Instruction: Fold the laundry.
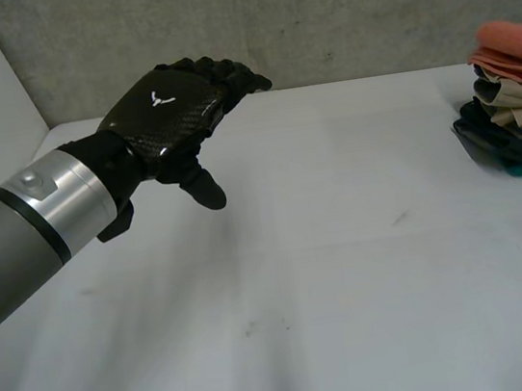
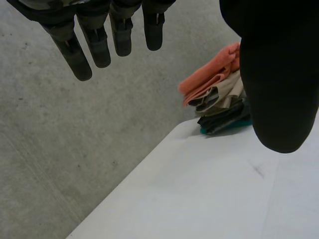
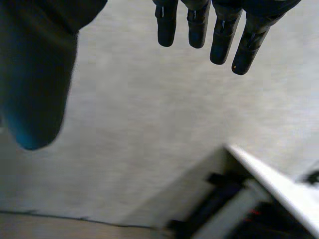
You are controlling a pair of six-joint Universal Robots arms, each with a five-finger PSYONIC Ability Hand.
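Hand status: left hand is raised in the upper left of the frame, above the table and not touching it. Back of the hand faces up, fingers loosely extended with a slight curl, thumb hanging down. Nothing in it. My wrist camera agrees: fingers straight, thumb held well apart from them, only air between.

Right hand: same story, fingers straight, thumb spread wide, holding nothing. Grey surface beyond its fingertips, so my guess is it's moving quickly off to the side of the work area.

Progress: stack of folded clothes sits at the right edge of the frame, mid-height, near the far side of the table. Orange piece on top, beige under it, dark ones lower, something teal at the bottom. Layers look flat and squared, so I'd call those done. Part of the stack runs out of frame, so I can't give a count.

Left to do: table between my left hand and the stack is bare white. I'd judge the batch is either finished or waiting on the next piece.

Surroundings: grey concrete wall runs behind the table's far edge. A couple of small dark scuffs on the tabletop, lower centre and centre right. They look like marks, not objects.

Obstructions: none between me and the stack. It's well apart from the left hand, so reaching it looks like the right hand's job.
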